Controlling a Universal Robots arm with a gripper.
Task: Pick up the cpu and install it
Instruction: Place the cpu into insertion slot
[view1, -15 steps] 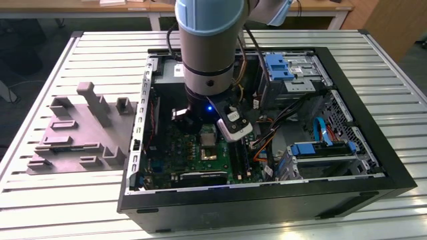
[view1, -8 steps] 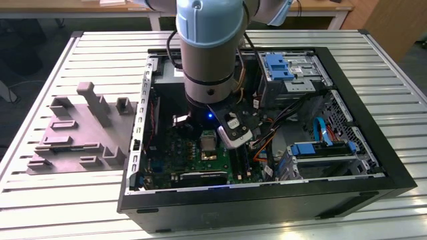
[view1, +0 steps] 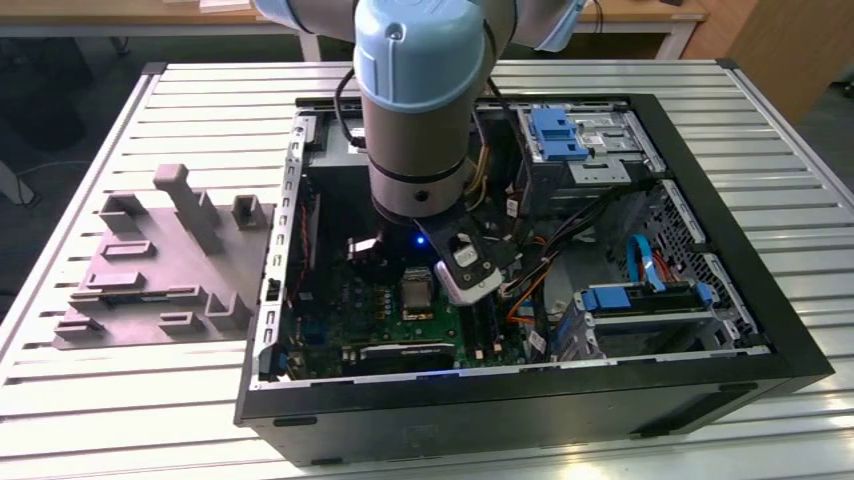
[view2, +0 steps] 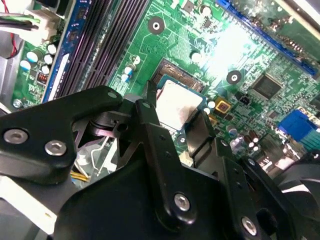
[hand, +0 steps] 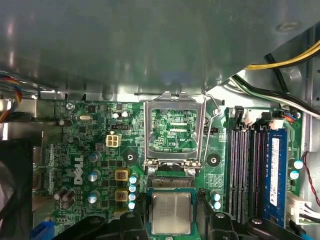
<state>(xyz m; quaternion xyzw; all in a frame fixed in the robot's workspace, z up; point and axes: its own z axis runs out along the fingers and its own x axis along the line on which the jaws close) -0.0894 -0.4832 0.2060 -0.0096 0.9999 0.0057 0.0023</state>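
Observation:
The cpu (hand: 171, 212) is a small square chip with a silvery top, also in the second wrist view (view2: 174, 104). My gripper (hand: 171, 222) is shut on it, one black finger (hand: 133, 224) on each side. The chip hovers low over the dark socket (hand: 172, 183) on the green motherboard (hand: 90, 150), partly covering it. The shiny socket frame (hand: 172, 131) stands flipped open beside the socket. In the exterior view the arm (view1: 416, 110) reaches down into the open computer case (view1: 694, 330) over the motherboard.
Dark memory slots (hand: 250, 170) run beside the socket. A grey metal box wall (hand: 150, 40) lies beyond the open frame. Cables (hand: 280, 60) and blue-tabbed drive bays (view1: 554, 135) crowd the case. A grey moulded tray (view1: 147, 270) sits on the slatted table at the exterior view's left.

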